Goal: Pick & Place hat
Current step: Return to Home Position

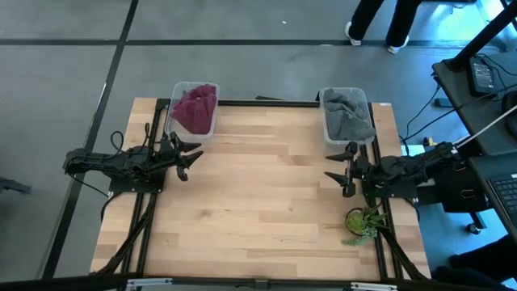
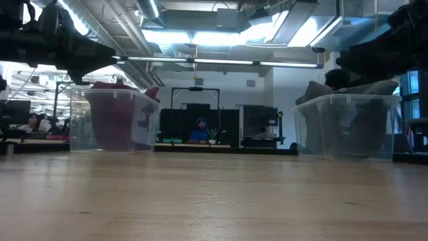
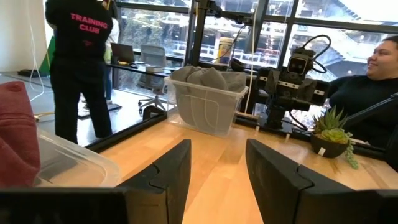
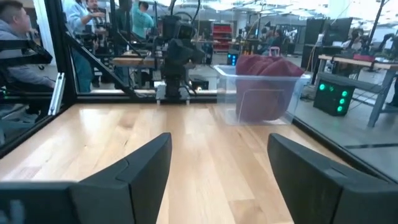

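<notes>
Wooden table [image 1: 258,210], caps binned along its far edge, both arms empty.
The left transparent bin [image 1: 173,113], at the far-left corner, holds the red cap [image 1: 196,109]; the right transparent bin [image 1: 324,121], at the far-right corner, holds the gray caps [image 1: 347,117]. They look light and soft, probably best pinched at a fold. Each heap runs lengthwise with its bin; brim direction is unclear. The left gripper [image 1: 194,157] and right gripper [image 1: 334,166] hover near the side edges, fingers parted, holding nothing.

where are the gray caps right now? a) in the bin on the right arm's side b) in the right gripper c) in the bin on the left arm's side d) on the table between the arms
a: the gray caps fill the right bin, just beyond the open right gripper; the left bin holds the red cap.
</notes>
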Controlling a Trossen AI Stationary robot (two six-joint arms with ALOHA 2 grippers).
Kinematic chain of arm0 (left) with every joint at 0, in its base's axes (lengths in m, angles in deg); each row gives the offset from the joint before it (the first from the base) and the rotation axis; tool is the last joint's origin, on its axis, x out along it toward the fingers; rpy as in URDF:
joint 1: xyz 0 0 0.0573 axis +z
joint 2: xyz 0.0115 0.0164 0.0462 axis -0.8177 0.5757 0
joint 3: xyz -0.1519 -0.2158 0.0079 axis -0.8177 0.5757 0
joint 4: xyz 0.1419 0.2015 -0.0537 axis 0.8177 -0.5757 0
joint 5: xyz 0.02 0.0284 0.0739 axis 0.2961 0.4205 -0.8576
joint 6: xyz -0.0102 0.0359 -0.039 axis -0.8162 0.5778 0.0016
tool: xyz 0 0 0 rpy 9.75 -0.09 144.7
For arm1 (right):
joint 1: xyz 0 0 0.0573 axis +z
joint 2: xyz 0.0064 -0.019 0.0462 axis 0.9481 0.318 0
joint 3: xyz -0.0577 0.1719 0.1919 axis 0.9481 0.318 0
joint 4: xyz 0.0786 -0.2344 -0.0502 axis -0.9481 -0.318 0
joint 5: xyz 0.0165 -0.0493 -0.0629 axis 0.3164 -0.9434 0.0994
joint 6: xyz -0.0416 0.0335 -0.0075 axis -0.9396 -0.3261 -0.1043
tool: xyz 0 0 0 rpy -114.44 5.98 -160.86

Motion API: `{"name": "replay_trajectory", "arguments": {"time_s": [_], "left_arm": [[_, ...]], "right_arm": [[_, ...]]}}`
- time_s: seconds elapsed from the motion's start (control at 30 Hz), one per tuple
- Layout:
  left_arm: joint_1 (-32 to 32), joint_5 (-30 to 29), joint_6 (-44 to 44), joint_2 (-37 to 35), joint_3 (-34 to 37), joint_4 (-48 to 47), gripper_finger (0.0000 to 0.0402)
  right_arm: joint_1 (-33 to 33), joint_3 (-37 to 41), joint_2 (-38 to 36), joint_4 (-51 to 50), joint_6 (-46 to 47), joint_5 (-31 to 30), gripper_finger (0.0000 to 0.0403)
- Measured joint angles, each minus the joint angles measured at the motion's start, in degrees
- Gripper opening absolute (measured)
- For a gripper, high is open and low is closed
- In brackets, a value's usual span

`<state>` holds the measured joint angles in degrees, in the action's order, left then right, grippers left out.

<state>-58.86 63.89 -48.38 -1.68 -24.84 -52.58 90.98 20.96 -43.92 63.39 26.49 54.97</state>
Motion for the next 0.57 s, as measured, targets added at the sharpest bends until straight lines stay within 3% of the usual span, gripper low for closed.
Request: {"name": "replay_trajectory", "arguments": {"time_s": [0.57], "left_arm": [[0.0, 0.0, -0.1, 0.0, 0.0, 0.0, 0.0149]], "right_arm": [[0.0, 0.0, 2.1, 0.0, 1.7, 0.1, 0.0265]]}}
